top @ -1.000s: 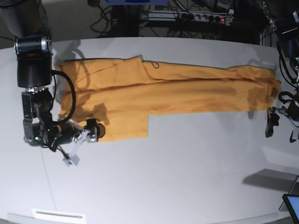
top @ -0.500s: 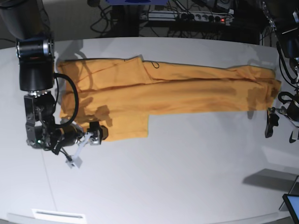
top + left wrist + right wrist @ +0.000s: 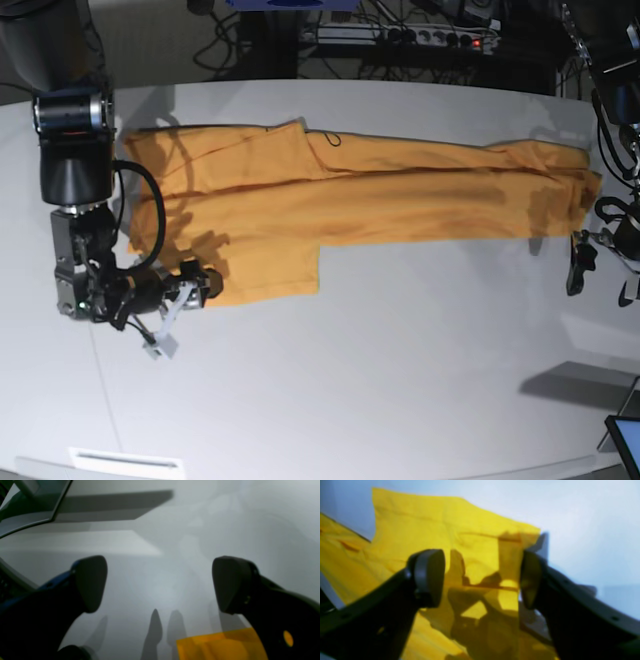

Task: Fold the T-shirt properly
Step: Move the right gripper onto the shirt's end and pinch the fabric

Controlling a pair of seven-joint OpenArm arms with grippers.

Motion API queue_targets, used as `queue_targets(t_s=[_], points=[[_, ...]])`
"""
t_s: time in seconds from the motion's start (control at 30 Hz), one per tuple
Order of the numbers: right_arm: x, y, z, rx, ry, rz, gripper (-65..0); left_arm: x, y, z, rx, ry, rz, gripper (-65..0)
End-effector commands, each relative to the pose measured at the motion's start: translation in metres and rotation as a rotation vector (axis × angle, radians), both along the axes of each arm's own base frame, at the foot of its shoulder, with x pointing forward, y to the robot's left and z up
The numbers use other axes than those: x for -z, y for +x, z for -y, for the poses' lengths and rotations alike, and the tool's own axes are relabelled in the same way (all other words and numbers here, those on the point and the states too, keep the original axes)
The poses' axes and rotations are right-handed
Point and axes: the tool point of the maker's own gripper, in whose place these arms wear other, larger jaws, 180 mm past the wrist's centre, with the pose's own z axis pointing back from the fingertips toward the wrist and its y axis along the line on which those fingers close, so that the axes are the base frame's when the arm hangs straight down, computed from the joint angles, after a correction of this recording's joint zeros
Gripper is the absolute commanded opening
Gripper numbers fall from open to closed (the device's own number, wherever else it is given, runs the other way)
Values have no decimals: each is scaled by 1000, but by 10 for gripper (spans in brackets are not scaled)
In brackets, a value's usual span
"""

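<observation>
The orange-yellow T-shirt (image 3: 400,195) lies flat along the back of the white table (image 3: 380,380), folded into a long band. My right gripper (image 3: 180,305) is low at the cloth's near left corner. In the right wrist view its fingers (image 3: 430,577) stand apart on either side of a flap of the T-shirt (image 3: 432,525), with cloth under the gap. My left gripper (image 3: 603,275) hangs by the shirt's right end, open. In the left wrist view its fingers (image 3: 91,582) are spread wide over bare table, and a T-shirt corner (image 3: 220,645) shows just below them.
A power strip and cables (image 3: 400,40) run behind the table's far edge. A tablet corner (image 3: 625,440) pokes in at the near right, seen as a dark screen (image 3: 30,500) in the left wrist view. A white label strip (image 3: 125,460) lies at the near left.
My right gripper has slid slightly left and lower along the shirt's near left corner, and its jaws have narrowed. The left arm and the shirt have not moved.
</observation>
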Motion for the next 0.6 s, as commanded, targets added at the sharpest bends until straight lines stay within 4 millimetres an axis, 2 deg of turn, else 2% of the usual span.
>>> queue_targets(t_s=[0.0, 0.13, 0.23, 0.33, 0.37, 0.57], points=[[-8, 7, 3, -6, -7, 14, -277, -30, 8, -10, -3, 24, 75, 0], [-7, 8, 4, -3, -6, 7, -318, -30, 8, -10, -3, 24, 75, 0], [-8, 8, 4, -2, -4, 8, -448, -30, 8, -10, -3, 24, 75, 0], [-9, 9, 4, -1, 0, 10, -617, -30, 8, -9, -3, 23, 75, 0], [-9, 9, 4, 1, -1, 9, -650, -30, 8, -9, -3, 23, 75, 0], [-10, 10, 4, 0, -2, 15, -650, -29, 8, -9, -3, 21, 75, 0]])
